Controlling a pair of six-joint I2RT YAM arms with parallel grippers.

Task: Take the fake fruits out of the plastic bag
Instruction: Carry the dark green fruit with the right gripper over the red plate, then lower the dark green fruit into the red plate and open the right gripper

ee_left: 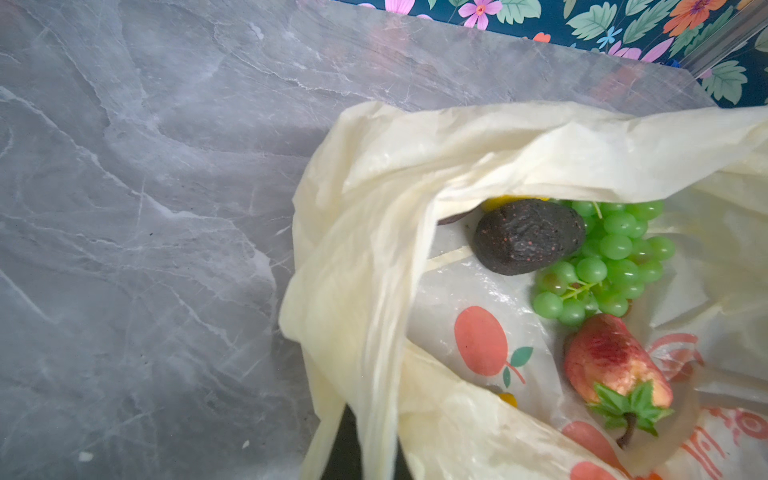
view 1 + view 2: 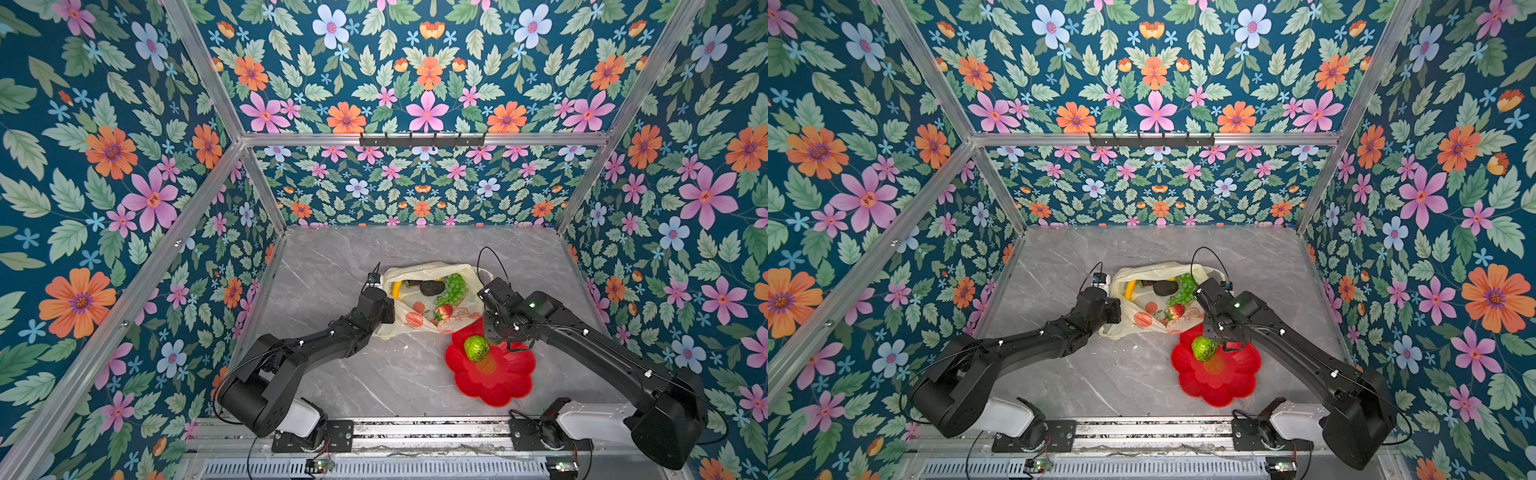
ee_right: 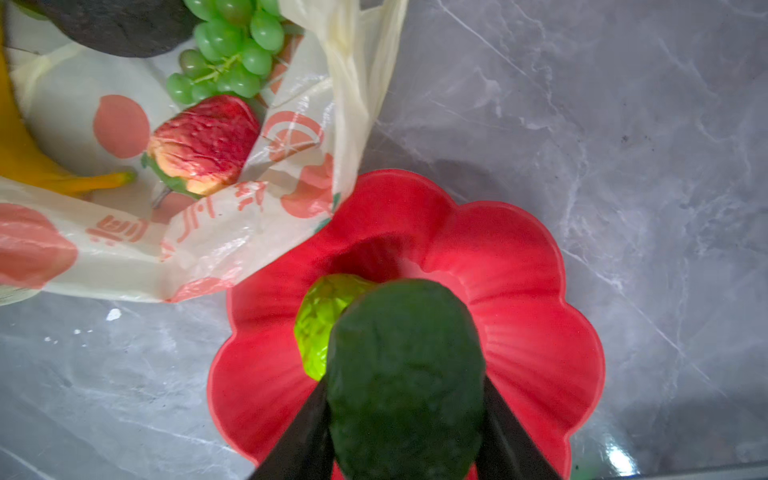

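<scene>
Left gripper [image 2: 386, 308]: jaws closed, pinching a gathered fold of the thin, translucent cream-yellow plastic bag [image 2: 419, 270] at its left rim. Judged purpose is to lift the mouth open so the other arm can reach in. Its tips are hidden under the wrist and the film. The left wrist view shows only a dark sliver.

The plastic bag lies mid-table on the grey marble tabletop [image 2: 332, 374].

Right gripper [image 3: 405, 386]: clamped on a dark green avocado [image 3: 405, 345], over the red flower-shaped plastic dish [image 3: 519, 291] just near-right of the bag. Likely about to set it beside the bumpy light-green fruit [image 3: 318, 324] lying in the dish. Cannot tell whether the avocado touches the dish.

In the bag:
- blackish avocado [image 1: 528, 237]
- green grape bunch [image 1: 615, 262]
- red strawberry [image 1: 611, 361]
- yellow banana [image 3: 25, 158]

A yellow scrap beyond the blackish avocado is unidentifiable. The held avocado's near end is cut off by the frame, and it masks part of the bumpy fruit.
</scene>
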